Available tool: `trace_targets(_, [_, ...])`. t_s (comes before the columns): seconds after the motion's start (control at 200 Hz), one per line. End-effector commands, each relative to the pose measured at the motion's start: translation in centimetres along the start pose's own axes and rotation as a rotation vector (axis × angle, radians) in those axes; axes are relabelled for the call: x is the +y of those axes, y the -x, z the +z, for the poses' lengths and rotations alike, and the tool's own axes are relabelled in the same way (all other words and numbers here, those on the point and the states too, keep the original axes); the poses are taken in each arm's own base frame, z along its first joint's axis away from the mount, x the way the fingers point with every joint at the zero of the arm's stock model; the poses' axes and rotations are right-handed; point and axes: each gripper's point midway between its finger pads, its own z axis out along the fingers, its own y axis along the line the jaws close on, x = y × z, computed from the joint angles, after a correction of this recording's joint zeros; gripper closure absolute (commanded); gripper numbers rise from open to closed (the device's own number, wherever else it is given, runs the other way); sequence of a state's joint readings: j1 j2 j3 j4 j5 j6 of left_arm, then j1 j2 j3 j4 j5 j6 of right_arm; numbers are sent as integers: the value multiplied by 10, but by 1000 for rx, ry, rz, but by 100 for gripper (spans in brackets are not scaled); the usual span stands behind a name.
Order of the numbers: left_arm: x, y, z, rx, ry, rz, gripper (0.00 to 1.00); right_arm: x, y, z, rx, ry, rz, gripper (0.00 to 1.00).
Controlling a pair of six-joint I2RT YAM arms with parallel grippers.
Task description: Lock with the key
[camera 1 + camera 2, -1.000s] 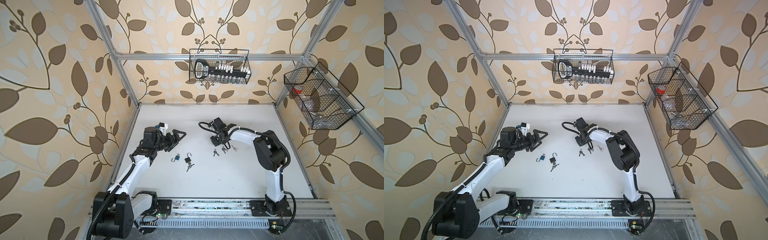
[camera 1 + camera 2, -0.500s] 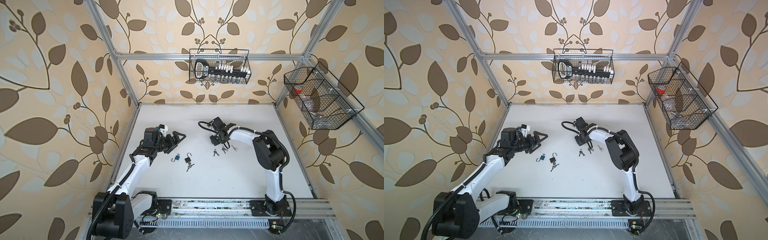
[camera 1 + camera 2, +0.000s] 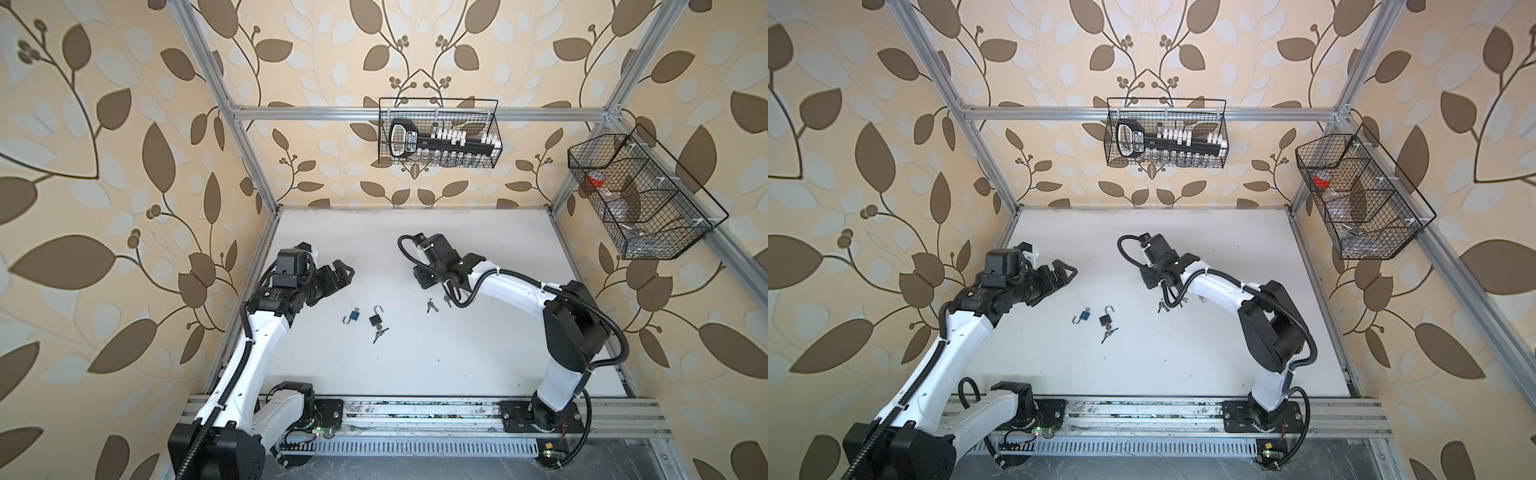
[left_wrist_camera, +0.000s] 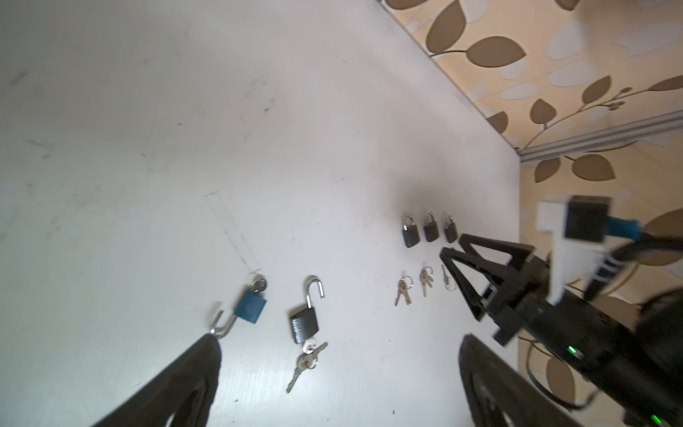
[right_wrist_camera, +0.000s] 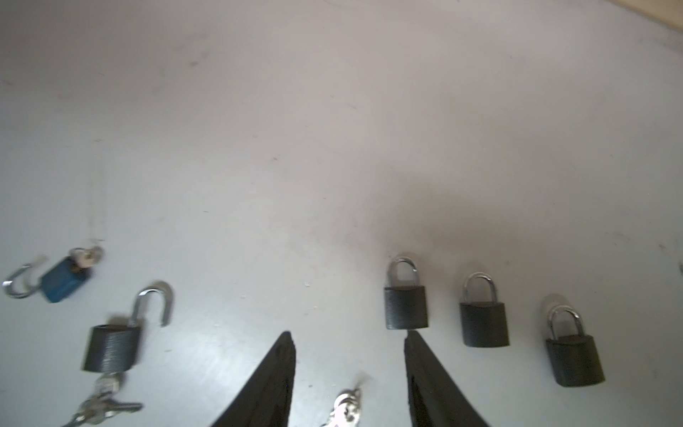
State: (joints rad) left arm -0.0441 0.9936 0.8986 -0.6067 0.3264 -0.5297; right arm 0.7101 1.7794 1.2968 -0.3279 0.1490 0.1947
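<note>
R wrist: 3 padlocks (image 5: pixel 483 325); in both top views R arm (image 3: pixel 511 286) hides.

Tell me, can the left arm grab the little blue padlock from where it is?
Probably yes. The left gripper is wide open and hangs close to the blue padlock, with only bare table between them. The open black padlock lies beside it, apart, so it shouldn't block.

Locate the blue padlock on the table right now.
In both top views the blue padlock lies left of centre on the white table, just left of the open black padlock, near the left gripper.
</note>
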Motion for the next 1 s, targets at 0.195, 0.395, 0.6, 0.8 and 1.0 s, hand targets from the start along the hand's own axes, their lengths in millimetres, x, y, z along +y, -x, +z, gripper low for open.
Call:
trace_targets(0.195, [43,12,-40,-86,173,-91,1,109,-50,6,67,35,96,51])
trace_targets(0.395, [60,24,-50,-96,93,-216,1,149,-71,23,142,41,80,50])
trace_targets(0.6, [67,27,-54,-106,67,-251,1,161,-80,40,190,37,58,48])
trace_targets(0.8, [67,27,-53,-106,56,-258,1,163,-83,52,219,13,23,47])
trace_targets(1.0, [66,28,-51,-103,47,-262,1,166,-87,61,252,6,-6,48])
